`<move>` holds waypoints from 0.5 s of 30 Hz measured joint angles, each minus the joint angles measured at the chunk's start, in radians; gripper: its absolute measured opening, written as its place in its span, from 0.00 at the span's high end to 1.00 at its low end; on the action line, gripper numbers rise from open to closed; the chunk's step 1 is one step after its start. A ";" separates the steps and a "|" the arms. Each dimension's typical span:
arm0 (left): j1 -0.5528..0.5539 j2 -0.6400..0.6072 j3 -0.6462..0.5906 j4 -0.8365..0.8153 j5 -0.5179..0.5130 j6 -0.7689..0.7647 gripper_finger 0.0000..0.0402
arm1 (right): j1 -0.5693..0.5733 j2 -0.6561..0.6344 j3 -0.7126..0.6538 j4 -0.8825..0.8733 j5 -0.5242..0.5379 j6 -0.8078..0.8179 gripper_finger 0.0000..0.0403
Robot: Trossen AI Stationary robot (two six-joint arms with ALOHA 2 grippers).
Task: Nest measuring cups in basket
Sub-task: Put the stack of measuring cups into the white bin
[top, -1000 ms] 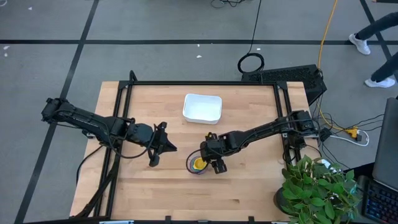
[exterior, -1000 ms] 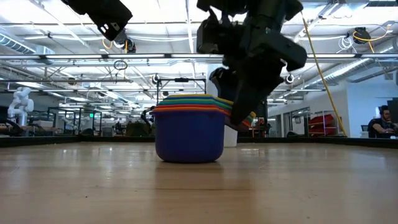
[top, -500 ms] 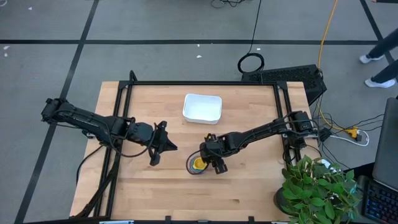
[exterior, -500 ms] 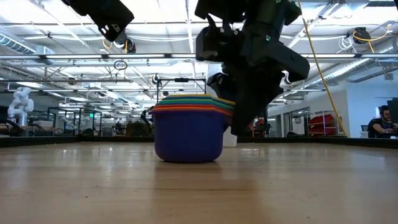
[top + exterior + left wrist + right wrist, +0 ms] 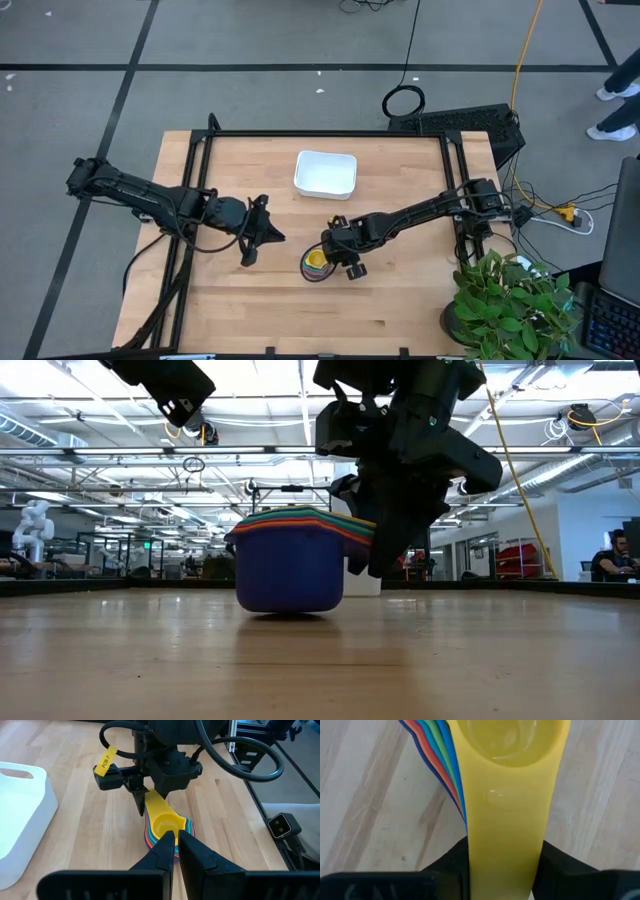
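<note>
The measuring cups [image 5: 315,264] sit nested in one stack, navy outermost and yellow innermost, on the wood near the table's middle. In the low view the stack [image 5: 290,570] is tilted, with its bowl side higher. My right gripper [image 5: 336,256] is at the stack's right side, shut on the handles. The white basket [image 5: 325,190] rests flat on the table, farther back. My left gripper [image 5: 280,238] hovers to the left of the stack, shut and touching nothing. Its fingers [image 5: 173,837] point at the cups [image 5: 167,825]. My right gripper [image 5: 505,865] pinches the yellow handle [image 5: 505,835] near its free end, one finger on each side, fingers along the handle. It slants down from the table's right [image 5: 385,545]. The other handles [image 5: 445,765] fan out beside it. The stack tilts, its base at the table.
A potted plant [image 5: 505,300] stands at the table's near right corner. Black frame rails [image 5: 320,133] run along the far and side edges. Bare wood lies in front of the stack and between it and the basket [image 5: 30,795].
My right gripper has tipped the nested stack by its handles. The bowl side has risen and the handle side has dipped. The stack has also shifted a little toward the table's left. My left arm has kept still.
</note>
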 joint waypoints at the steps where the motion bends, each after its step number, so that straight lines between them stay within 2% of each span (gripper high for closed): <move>1: 0.000 0.000 0.000 0.000 0.000 0.001 0.94 | 0.000 0.000 0.000 0.000 0.001 -0.001 0.70; 5: 0.000 0.000 0.000 0.000 0.000 0.005 0.94 | 0.009 0.000 0.000 0.001 0.054 -0.027 0.67; 12: 0.000 0.000 0.000 -0.001 0.000 0.006 0.94 | 0.011 0.000 0.000 0.005 0.086 -0.050 0.70; 15: 0.000 0.000 0.000 0.000 0.000 0.006 0.94 | 0.011 0.000 0.000 0.003 0.151 -0.057 0.70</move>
